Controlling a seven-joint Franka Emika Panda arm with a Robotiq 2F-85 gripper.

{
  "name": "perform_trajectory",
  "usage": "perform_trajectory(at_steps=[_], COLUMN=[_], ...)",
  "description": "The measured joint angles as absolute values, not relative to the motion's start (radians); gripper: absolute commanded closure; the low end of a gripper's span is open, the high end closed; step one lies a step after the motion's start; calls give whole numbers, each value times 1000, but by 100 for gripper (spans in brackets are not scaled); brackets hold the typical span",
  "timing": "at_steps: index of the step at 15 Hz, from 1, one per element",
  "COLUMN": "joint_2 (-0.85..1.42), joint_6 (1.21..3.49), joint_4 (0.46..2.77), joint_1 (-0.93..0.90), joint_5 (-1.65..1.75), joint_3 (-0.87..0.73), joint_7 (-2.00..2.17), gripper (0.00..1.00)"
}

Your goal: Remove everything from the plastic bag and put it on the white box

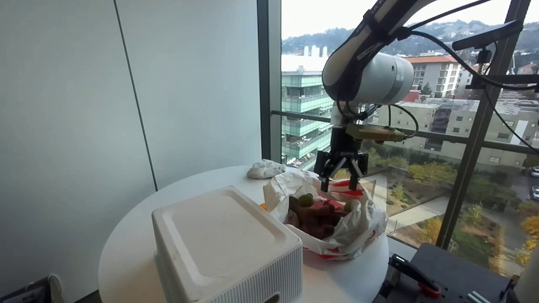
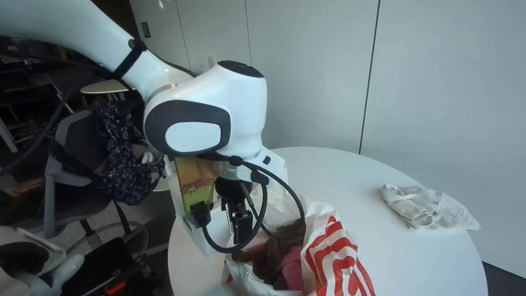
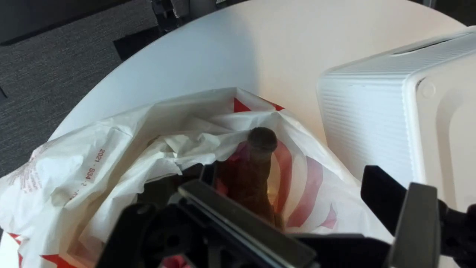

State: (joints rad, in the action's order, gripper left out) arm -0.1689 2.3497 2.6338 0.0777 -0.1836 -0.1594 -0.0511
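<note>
Inside the plastic bag (image 1: 366, 219), mouth up: brown lumpy plush item (image 1: 312, 218), two green round fruits (image 1: 305, 200), something red (image 1: 326, 205) between them, exact item unclear; in an exterior view I also get a pink cloth (image 2: 292, 267). Bag is wrinkled, white, red-printed. My gripper (image 1: 339, 185) is above the bag's mouth, jaws spread wide; can't tell from here whether the tips touch plastic. On my wrist view one finger overlaps the bag's contents, the other the edge of the white box (image 1: 223, 235). That box is just beside the bag, flat raised lid up, ribbed side toward the bag; contact unclear. Bit of orange (image 1: 264, 206) shows between the two, too small to name. Both sit on the round white table (image 1: 130, 244). Near the table's edge, apart from the bag, a crumpled white cloth (image 2: 429, 207), in both exterior views. Arm (image 2: 242, 111) stands overhead. Farther out I see window (image 1: 442, 181), wall panels (image 2: 312, 82), grey chair (image 2: 74, 144) with dark patterned fabric (image 2: 123, 164) over it.
</note>
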Motion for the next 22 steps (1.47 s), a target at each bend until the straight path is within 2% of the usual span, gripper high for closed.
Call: perform_trajectory(at_steps=[6, 9, 10, 11, 15, 19, 22], joint_2=[143, 290, 335, 376, 485, 482, 474], joint_6=[2833, 2959, 2984, 3004, 3056, 3055, 3046], joint_4=[2597, 2548, 2529, 2511, 2452, 2444, 2447], joint_1=[75, 88, 92, 94, 93, 80, 62], joint_5=[-209, -210, -210, -209, -202, -200, -199], joint_3=[-129, -116, -112, -112, -117, -153, -197], joint_7=[-34, -1, 10, 21, 63, 88, 116], gripper=[0, 0, 25, 27, 57, 84, 90])
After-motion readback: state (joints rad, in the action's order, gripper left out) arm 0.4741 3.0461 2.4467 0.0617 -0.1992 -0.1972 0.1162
